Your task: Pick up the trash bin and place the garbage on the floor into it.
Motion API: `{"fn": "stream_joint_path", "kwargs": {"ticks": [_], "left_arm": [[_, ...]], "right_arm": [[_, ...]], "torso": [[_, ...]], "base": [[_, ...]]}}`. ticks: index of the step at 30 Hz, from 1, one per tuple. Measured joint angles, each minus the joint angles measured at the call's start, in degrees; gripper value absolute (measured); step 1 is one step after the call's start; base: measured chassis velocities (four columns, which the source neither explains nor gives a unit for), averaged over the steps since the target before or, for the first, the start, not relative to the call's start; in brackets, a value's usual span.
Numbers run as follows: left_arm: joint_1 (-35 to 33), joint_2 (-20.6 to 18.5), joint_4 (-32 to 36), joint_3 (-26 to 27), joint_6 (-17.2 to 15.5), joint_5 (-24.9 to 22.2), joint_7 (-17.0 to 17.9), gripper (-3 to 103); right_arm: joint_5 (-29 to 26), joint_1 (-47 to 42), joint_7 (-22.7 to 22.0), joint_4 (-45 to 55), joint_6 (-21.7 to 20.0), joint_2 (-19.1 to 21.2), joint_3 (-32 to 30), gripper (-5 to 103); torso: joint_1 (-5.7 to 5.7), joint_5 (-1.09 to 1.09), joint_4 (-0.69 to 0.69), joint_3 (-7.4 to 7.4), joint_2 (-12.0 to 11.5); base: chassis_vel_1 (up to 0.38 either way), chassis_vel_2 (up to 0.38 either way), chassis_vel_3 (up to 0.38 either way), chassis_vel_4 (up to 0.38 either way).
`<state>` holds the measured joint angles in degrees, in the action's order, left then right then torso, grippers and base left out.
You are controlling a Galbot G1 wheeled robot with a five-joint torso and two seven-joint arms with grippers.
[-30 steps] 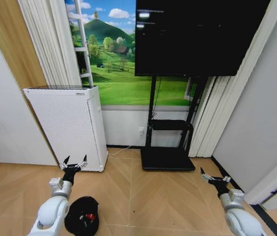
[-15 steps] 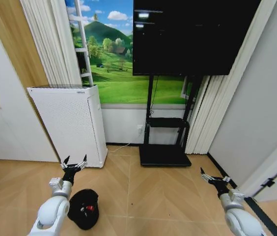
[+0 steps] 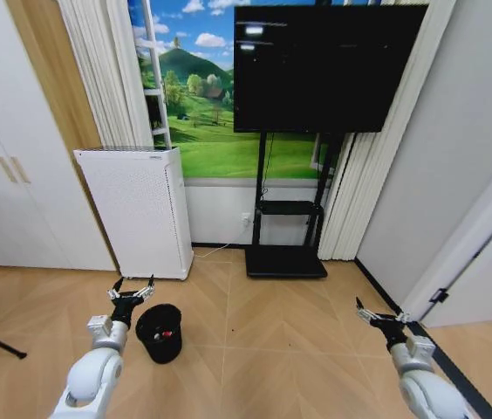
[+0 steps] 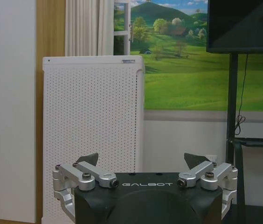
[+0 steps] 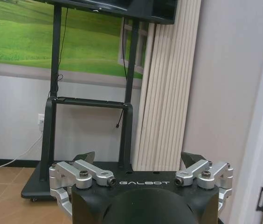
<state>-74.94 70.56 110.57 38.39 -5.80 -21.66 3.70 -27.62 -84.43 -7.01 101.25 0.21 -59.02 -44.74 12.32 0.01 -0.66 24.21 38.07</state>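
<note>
The trash bin is a small black round basket standing on the herringbone wooden floor, with a red piece and a pale scrap of garbage showing inside it. My left gripper hangs open just left of and above the bin, holding nothing. In the left wrist view the left gripper points at the white appliance. My right gripper is open and empty at the lower right, and in the right wrist view this right gripper faces the TV stand.
A tall white perforated appliance stands against the wall behind the bin. A black TV on a stand sits at centre, curtains beside it. A dark strip runs along the right wall. Open floor lies between the arms.
The whole view has pulled back and shifted: the wall, appliance and TV look farther, and the bin now sits higher in the picture. Both grippers hold the same pose, open.
</note>
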Motion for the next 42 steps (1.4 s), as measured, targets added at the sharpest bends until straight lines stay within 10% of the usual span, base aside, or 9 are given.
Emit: {"fn": "stream_joint_path", "kwargs": {"ticks": [42], "left_arm": [[0.0, 0.0, 0.0, 0.0, 0.0, 0.0, -0.1, 100]], "right_arm": [[0.0, 0.0, 0.0, 0.0, 0.0, 0.0, 0.0, 100]], "torso": [[0.06, 0.02, 0.04, 0.02, 0.0]], "base": [[0.251, -0.250, -0.260, 0.260]]}}
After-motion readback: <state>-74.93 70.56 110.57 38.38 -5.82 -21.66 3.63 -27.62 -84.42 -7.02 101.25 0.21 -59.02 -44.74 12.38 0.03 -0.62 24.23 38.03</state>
